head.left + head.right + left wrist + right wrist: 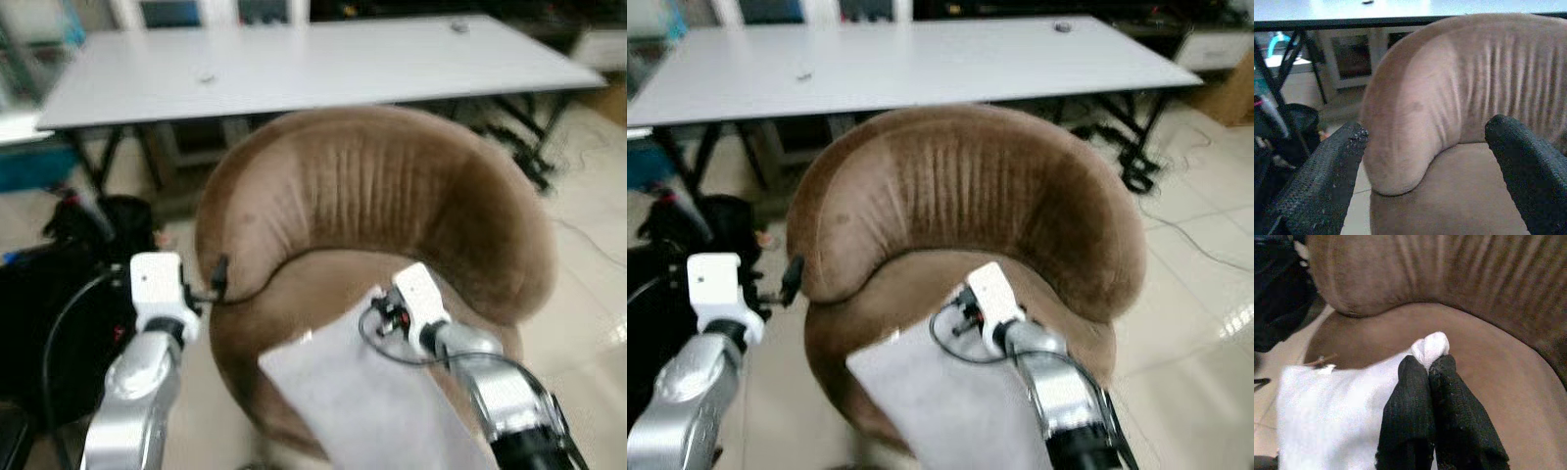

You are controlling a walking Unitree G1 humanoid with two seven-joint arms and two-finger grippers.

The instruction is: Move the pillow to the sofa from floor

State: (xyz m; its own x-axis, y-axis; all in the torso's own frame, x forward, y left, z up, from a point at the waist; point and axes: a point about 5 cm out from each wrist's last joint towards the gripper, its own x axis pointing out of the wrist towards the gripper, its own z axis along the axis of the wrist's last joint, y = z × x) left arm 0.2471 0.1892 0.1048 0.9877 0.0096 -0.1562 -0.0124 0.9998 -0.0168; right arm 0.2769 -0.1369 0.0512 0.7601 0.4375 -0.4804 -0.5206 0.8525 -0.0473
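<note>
The right gripper (1429, 363) has its two black fingers (1410, 396) pressed together on a bunched corner of the pillow (1337, 416), pinching the white cloth so a small knot of it pokes out past the tips. From there the pillow spreads back toward the robot as a flat, pale grey-white sheet, its front part lying over the front edge of the sofa seat (323, 284) and the rest hanging out past the rim toward the robot's body. It looks thin and limp, plain in colour, with a slightly ragged corner at the far side. The left gripper (1425, 161) is held beside the sofa's left arm end, fingers (1322, 181) spread wide apart with nothing between them, framing the rounded end of the backrest. The sofa (392, 186) is a round brown velvet tub chair whose curved, ribbed back wraps the seat on three sides, leaving bare cushion between the pinched corner and the backrest. Just behind the sofa stands a long white table (294, 69) on black legs. A black bag (59, 284) sits on the tiled floor (598, 284) to the left, near the left arm; cables trail over the floor to the right.
</note>
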